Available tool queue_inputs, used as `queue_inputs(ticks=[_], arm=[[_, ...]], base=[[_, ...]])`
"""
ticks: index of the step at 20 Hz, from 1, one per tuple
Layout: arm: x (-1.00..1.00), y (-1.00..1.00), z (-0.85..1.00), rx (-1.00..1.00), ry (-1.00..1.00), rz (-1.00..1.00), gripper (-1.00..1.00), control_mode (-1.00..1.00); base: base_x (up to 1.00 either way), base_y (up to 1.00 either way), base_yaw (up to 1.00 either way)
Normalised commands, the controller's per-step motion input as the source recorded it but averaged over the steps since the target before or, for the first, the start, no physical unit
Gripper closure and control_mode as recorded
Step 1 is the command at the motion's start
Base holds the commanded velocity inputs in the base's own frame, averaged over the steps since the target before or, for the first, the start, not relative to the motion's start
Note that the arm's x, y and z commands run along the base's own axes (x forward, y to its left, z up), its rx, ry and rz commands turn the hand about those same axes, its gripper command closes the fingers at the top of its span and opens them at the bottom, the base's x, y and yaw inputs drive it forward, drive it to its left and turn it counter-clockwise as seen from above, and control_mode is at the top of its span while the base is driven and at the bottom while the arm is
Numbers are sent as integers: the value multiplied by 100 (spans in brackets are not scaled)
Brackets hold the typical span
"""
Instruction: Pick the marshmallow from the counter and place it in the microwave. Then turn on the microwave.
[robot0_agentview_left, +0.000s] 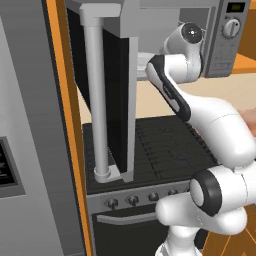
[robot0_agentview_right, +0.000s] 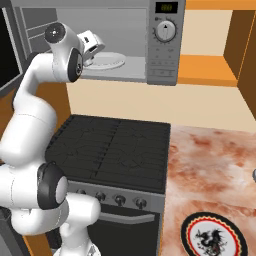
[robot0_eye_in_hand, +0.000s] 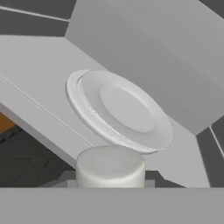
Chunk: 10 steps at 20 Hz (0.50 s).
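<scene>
Left base view: the large silver-grey microwave (robot0_agentview_left: 220, 40) sits at the top, its dark glass door (robot0_agentview_left: 107, 95) with the long grey bar handle (robot0_agentview_left: 95, 100) swung wide open and hanging at about 10 o'clock over the black stovetop with grates (robot0_agentview_left: 160, 150). The round dial (robot0_agentview_left: 231, 27) and small digital display (robot0_agentview_left: 236, 7) show at 1 o'clock. The white arm rises from 5 o'clock and reaches up toward the oven cavity; the gripper itself is hidden behind the wrist here, so its state cannot be told from this side.

Right base view: the arm climbs from 7 o'clock to 11 o'clock, its hand at the mouth of the open microwave (robot0_agentview_right: 165, 55). A round white plate (robot0_agentview_right: 107, 62) lies on the cavity floor just beyond the hand. The stovetop (robot0_agentview_right: 115, 147) fills the middle, and the mottled pinkish-red stone counter (robot0_agentview_right: 210, 170) lies at 4 o'clock, carrying a round black-and-red patterned plate (robot0_agentview_right: 214, 235) at 5 o'clock.

Hand view: the off-white stubby cylindrical marshmallow (robot0_eye_in_hand: 110, 167) sits at 6 o'clock, held upright between the two fingers of the gripper (robot0_eye_in_hand: 110, 183), jaws partly closed around it. It hangs over the front edge of the grey cavity floor, with the white plate (robot0_eye_in_hand: 120, 111) just past it at centre.
</scene>
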Motion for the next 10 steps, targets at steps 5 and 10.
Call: queue_inputs(ticks=[5,10], arm=[[25,2,0,0,3,0,100,-100],[22,2,0,0,2,0,100,-100]], base=[[0,0,0],[0,0,0]])
